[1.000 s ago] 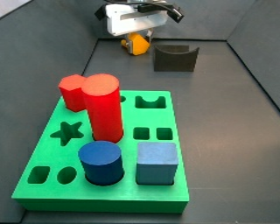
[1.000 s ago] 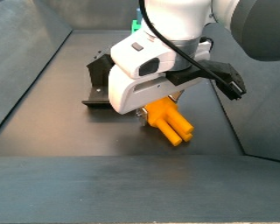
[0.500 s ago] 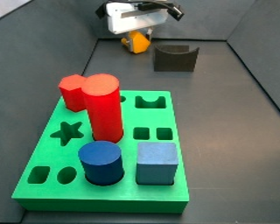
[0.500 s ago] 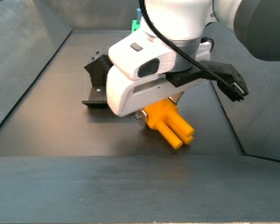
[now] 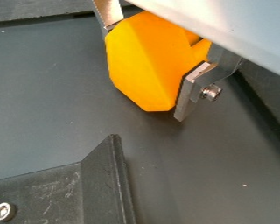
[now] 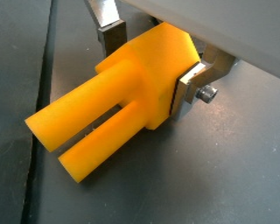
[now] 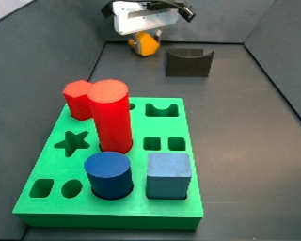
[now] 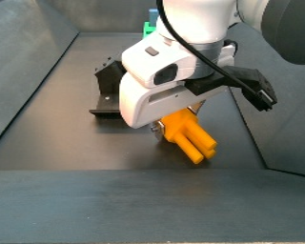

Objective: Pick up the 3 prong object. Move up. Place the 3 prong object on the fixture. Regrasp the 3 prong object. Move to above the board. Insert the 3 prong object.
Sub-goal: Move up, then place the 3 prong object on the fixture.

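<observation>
Dark desk [image 8: 66,205]: I see the gripper [image 6: 152,59] clamped on the orange three-prong piece [image 6: 113,109], lifted; fixture [image 8: 107,91] placement, regrasp, insertion remain.

arm shell: glossy white, rounded casing, pretty chunky in a side view
claw [image 6: 149,63]: white body; its fingers [image 5: 196,86] are flat silver plates with dark pads
screw: one small silver bolt head on the side of a finger plate, shows in both wrist views
cable: thick black one looping off the wrist, ending in a black plug-like block
marking: little dark grey patch up on the white housing
</observation>
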Robot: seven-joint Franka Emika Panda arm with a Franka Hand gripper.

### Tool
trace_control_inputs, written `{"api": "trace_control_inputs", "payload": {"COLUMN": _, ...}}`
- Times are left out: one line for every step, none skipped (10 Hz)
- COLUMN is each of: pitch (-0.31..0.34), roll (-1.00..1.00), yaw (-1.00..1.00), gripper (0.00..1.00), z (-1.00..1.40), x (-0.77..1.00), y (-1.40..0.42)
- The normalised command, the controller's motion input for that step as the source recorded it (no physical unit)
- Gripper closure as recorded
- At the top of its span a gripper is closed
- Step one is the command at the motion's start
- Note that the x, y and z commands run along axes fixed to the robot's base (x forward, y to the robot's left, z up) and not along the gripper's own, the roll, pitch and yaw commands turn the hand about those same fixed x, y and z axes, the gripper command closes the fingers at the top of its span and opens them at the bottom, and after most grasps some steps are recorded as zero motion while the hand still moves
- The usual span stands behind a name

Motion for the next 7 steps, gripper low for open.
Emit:
{"api": "trace_control_inputs", "payload": {"pitch": -0.026, "roll": -0.01, "yaw": -0.01, "gripper": 1.0, "z": 0.82, "x": 0.04, "y": -0.06}}
{"api": "trace_control_inputs", "payload": {"pitch": -0.012, "roll": -0.03, "yaw": 0.0, "gripper": 1.0, "z": 0.67, "x": 0.0, "y": -0.05}}
{"api": "trace_control_inputs", "payload": {"pitch": -0.008, "roll": -0.04, "yaw": 0.01, "gripper": 1.0, "z": 0.59, "x": -0.01, "y": -0.03}}
{"api": "trace_control_inputs", "payload": {"pitch": 0.002, "roll": -0.07, "yaw": 0.01, "gripper": 1.0, "z": 0.46, "x": -0.02, "y": -0.02}}
{"api": "trace_control_inputs", "payload": {"pitch": 0.012, "roll": -0.09, "yaw": 0.01, "gripper": 1.0, "z": 0.28, "x": -0.02, "y": -0.01}}
{"api": "trace_control_inputs", "payload": {"pitch": 0.0, "roll": 0.0, "yaw": 0.0, "gripper": 1.0, "z": 1.0, "x": 0.0, "y": 0.0}}
{"api": "trace_control_inputs", "payload": {"pitch": -0.001, "roll": -0.02, "yaw": -0.01, "gripper": 1.0, "z": 1.0, "x": 0.0, "y": 0.0}}
